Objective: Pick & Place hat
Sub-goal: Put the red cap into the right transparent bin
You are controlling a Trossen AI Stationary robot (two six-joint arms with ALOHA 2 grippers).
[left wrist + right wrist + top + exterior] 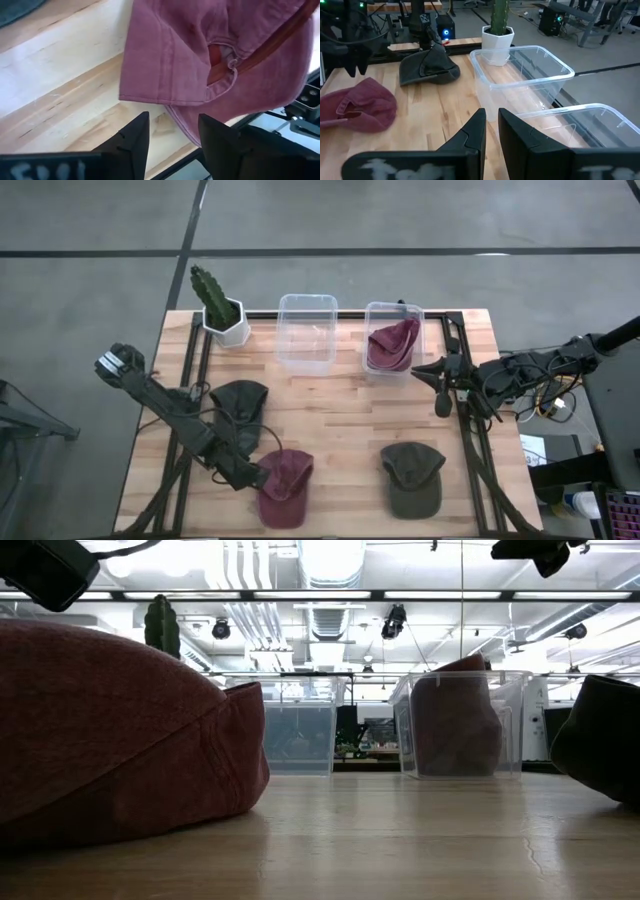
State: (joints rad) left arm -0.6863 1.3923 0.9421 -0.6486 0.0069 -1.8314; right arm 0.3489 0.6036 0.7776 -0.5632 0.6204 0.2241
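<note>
Jaws on the left gripper [172, 137] are apart, hovering right at the maroon cap [283, 486] near the table's front-left edge, nothing grabbed yet. Right gripper [443, 388] sits near the right-hand bin [393, 337] with its jaws nearly together and empty. So far one maroon hat [392, 345] is in that bin, the other bin [307, 330] is empty, and two green caps [412, 477] wait. No readable labels anywhere.

A potted cactus [212, 300] in a white pot stands at the far left corner of the wooden table [340, 420]. Behind the table, in the low view, ceiling lights [330, 560] and pipes run across the room.
</note>
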